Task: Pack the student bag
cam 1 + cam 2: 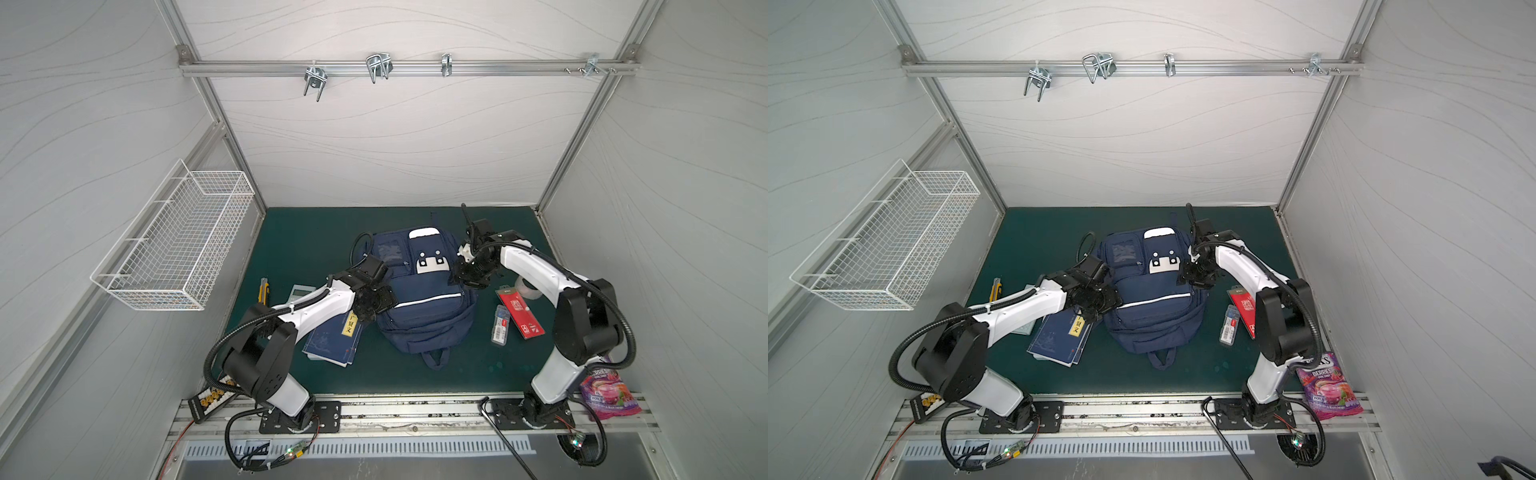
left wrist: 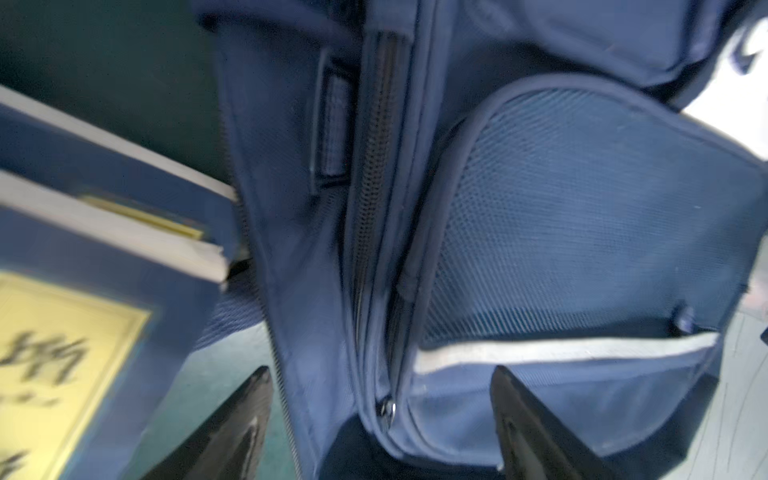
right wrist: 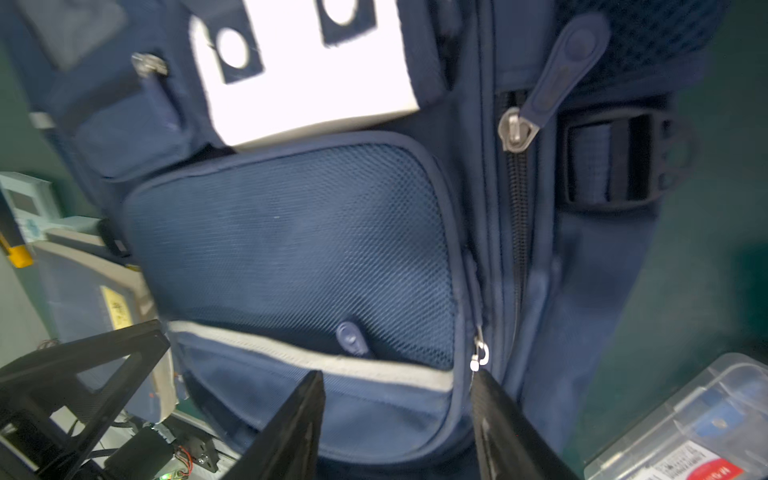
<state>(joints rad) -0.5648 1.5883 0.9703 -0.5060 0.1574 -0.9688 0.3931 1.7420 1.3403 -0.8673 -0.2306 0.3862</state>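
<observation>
- Looking down on the student bag (image 1: 424, 316), flat in the middle of the green surface (image 1: 316, 241), top handle pointing to the near edge.
- At the bag's left side, the left hand (image 2: 380, 432), fingers (image 2: 232, 432) apart, with a zip and a small metal puller (image 2: 386, 409) between them; cannot tell if touching the cloth.
- At the bag's right side, near the white patch (image 3: 307, 83), the right hand (image 3: 399, 428), its fingers (image 3: 291, 428) apart too, over the corner of the net pocket (image 3: 291, 249); cannot tell if pinching it.
- Just beside the bag on the left, blue books (image 1: 332, 340), partly under the left arm.
- On the right, apart from the bag, a red pack (image 1: 521, 313) and a clear box (image 1: 500, 326).
- At the near right edge, a purple sweet bag (image 1: 609, 390).
</observation>
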